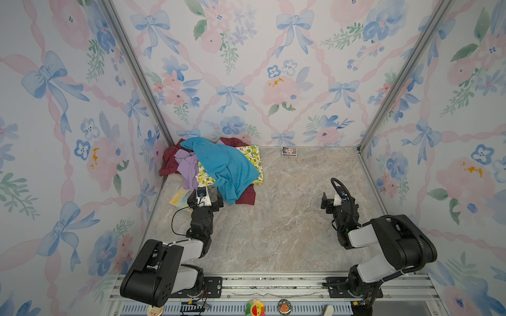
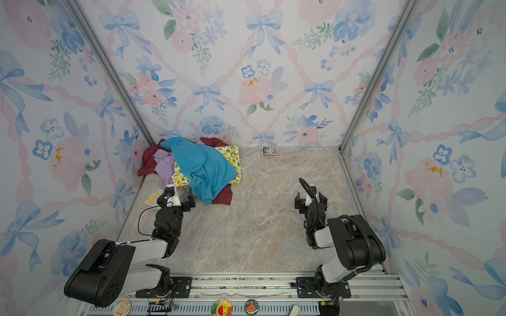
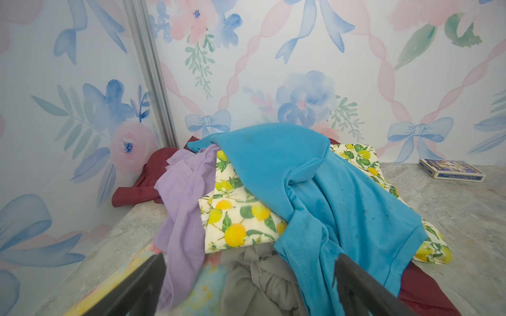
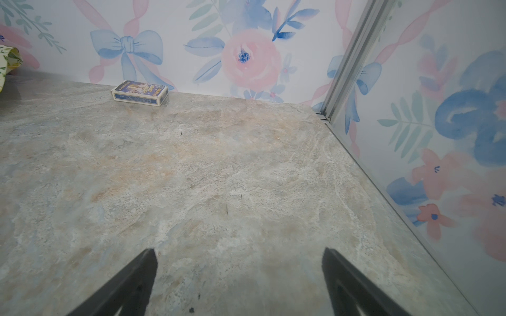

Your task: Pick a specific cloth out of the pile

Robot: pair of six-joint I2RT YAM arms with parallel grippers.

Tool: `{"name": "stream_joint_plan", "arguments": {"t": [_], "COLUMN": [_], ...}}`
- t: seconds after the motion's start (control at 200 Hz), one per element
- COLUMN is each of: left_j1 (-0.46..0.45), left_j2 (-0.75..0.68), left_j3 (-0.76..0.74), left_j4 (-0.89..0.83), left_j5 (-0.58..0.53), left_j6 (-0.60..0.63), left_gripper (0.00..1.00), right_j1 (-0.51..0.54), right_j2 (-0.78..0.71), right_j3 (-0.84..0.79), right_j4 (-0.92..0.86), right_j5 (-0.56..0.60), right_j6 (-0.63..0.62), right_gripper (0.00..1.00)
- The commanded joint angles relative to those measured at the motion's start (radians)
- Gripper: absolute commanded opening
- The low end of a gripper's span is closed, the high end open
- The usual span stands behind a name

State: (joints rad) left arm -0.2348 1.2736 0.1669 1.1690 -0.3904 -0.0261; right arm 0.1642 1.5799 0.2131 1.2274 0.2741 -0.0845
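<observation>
The pile (image 1: pixel 219 167) fills the back left corner. The cloth, dark maroon, lies under it. Its edges poke out by the left wall (image 1: pixel 169 161) (image 2: pixel 147 161) (image 3: pixel 145 180) and at the pile's near right. A teal cloth (image 1: pixel 224 167) drapes on top, over a lemon-print cloth (image 1: pixel 253 156) and beside a lilac one (image 1: pixel 187 164). My left gripper (image 1: pixel 206 193) (image 3: pixel 250 260) is open at the pile's near edge. A grey cloth (image 3: pixel 260 276) lies between its jaws, with lilac and teal folds at the fingers. My right gripper (image 1: pixel 332 197) (image 4: pixel 238 251) hangs open over bare table.
A small blue card box (image 1: pixel 289 151) (image 4: pixel 139 92) lies against the back wall. A pale yellow watercolour cloth (image 1: pixel 179 197) sticks out at the pile's near left. Patterned walls close the table on the left, back and right. A metal rail (image 1: pixel 273 284) runs along the front.
</observation>
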Motion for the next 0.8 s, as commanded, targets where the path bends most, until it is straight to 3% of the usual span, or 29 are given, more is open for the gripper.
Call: {"name": "stream_joint_plan", "arguments": {"t": [0.0, 0.345, 0.49, 0.795], "left_j1": [-0.007, -0.050, -0.068, -0.078], "left_j2": [-0.037, -0.113, -0.166, -0.252], "left_j3": [0.052, 0.206, 0.230, 0.267], "left_j4": [-0.097, -0.345, -0.389, -0.459], "left_j5": [-0.040, -0.117, -0.138, -0.151], "left_j6": [-0.014, -0.098, -0.122, -0.164], "left_gripper": [0.98, 0.98, 0.98, 0.98], "right_j1": [0.027, 0.057, 0.146, 0.304], "right_j2": [0.034, -0.004, -0.047, -0.173], "right_j3": [-0.034, -0.056, -0.050, 0.104], "right_j4": [0.170, 0.178, 0.158, -0.157], "right_j5": [0.044, 0.100, 0.198, 0.405], "right_j6": [-0.029, -0.042, -0.129, -0.270], "right_gripper": [0.97, 0.97, 0.97, 0.97]}}
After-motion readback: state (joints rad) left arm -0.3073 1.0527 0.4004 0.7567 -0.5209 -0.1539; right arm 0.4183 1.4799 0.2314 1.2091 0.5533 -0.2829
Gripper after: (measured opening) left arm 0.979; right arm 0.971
